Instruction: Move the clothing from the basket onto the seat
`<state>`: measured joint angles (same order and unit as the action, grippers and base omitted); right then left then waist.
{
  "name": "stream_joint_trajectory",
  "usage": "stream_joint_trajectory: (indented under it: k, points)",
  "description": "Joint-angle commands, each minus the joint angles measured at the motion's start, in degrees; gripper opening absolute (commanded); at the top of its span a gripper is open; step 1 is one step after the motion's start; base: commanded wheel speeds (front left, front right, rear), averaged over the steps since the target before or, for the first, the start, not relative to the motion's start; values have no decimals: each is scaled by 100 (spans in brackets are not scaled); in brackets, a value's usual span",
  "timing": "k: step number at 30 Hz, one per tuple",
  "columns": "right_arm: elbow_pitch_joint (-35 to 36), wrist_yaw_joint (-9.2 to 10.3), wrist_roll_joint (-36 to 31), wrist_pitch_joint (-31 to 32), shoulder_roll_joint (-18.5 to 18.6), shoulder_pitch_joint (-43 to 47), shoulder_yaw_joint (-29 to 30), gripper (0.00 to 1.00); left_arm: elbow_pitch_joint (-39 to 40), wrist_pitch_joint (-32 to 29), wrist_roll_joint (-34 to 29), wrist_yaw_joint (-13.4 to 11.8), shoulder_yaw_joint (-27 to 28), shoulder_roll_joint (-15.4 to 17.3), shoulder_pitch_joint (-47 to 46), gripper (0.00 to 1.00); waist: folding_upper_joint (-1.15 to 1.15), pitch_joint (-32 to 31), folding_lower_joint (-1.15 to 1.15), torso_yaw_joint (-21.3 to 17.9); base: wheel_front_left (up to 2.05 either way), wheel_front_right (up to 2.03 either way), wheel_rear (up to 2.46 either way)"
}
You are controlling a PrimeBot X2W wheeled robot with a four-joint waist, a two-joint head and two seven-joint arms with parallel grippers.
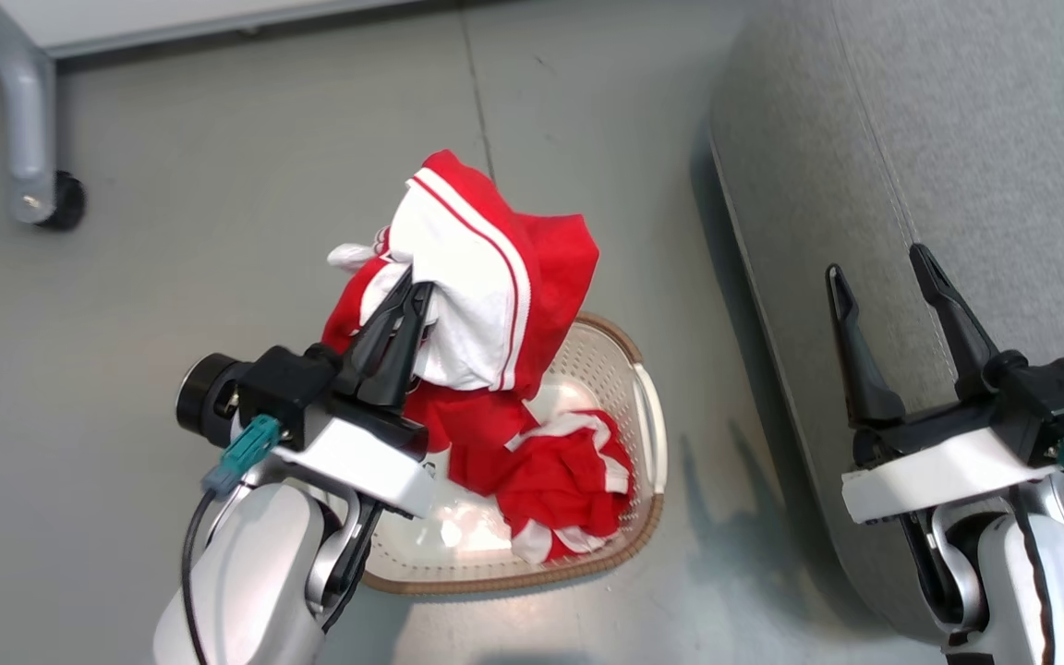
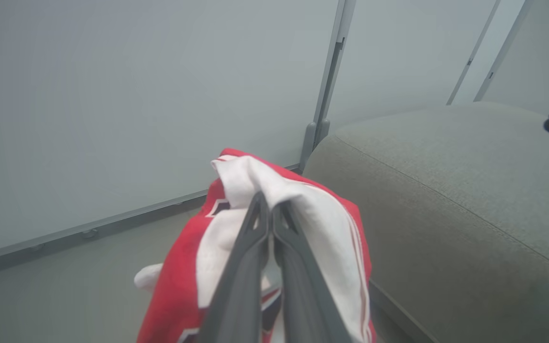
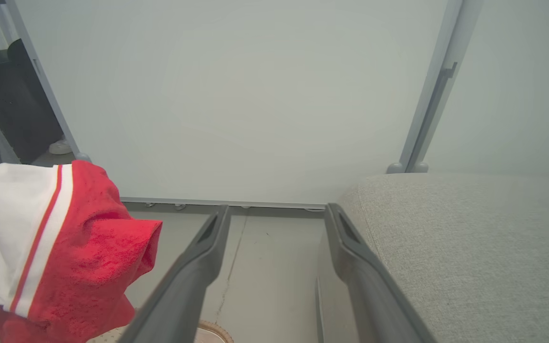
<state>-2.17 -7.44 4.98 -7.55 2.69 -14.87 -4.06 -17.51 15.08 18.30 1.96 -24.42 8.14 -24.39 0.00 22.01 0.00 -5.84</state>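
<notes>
Clothing (image 1: pixel 495 277) pinched in left pincer (image 1: pixel 416 288), above basket (image 1: pixel 654 434)

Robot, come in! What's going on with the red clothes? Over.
Left pincer shut on red garment, held over basket. Right pincer open, above seat edge. More clothing in basket. Only floor between.

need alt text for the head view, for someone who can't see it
The left gripper, shut on a red and white jersey, holds it bunched above a cream laundry basket on the grey floor, where more red clothing lies. The right gripper hangs open over the edge of a grey sofa to the basket's right.
</notes>
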Motion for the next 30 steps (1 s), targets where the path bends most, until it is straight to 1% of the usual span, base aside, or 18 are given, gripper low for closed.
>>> stream_joint_trajectory:
  k: [1,6,11,12,17,22,30]
  points:
    - [-5,-9,39,41,42,99,35,100,172,20,74,-19,92,14,122,0,0,-433,0,375,0,0,0]
    - [-87,-9,162,102,40,308,52,100,801,20,94,-50,343,75,453,0,0,-867,0,564,0,0,0]
    - [-179,-9,270,153,39,512,-25,100,1185,19,153,-18,451,101,726,0,0,-1261,0,665,0,0,0]
    - [-179,-9,270,153,39,512,-25,100,1185,19,153,-18,451,101,726,0,0,-1261,0,665,0,0,0]
    - [-265,-9,394,193,37,774,-142,100,1419,13,148,-59,407,117,999,0,0,-1690,0,724,0,0,0]
    - [-286,-9,512,253,39,1042,-185,100,1536,-113,169,-151,331,112,1238,0,0,-2008,0,742,0,0,0]
    - [-196,-9,601,331,38,1306,-110,100,1570,-210,198,-209,244,116,1435,0,0,-2204,0,728,0,0,0]
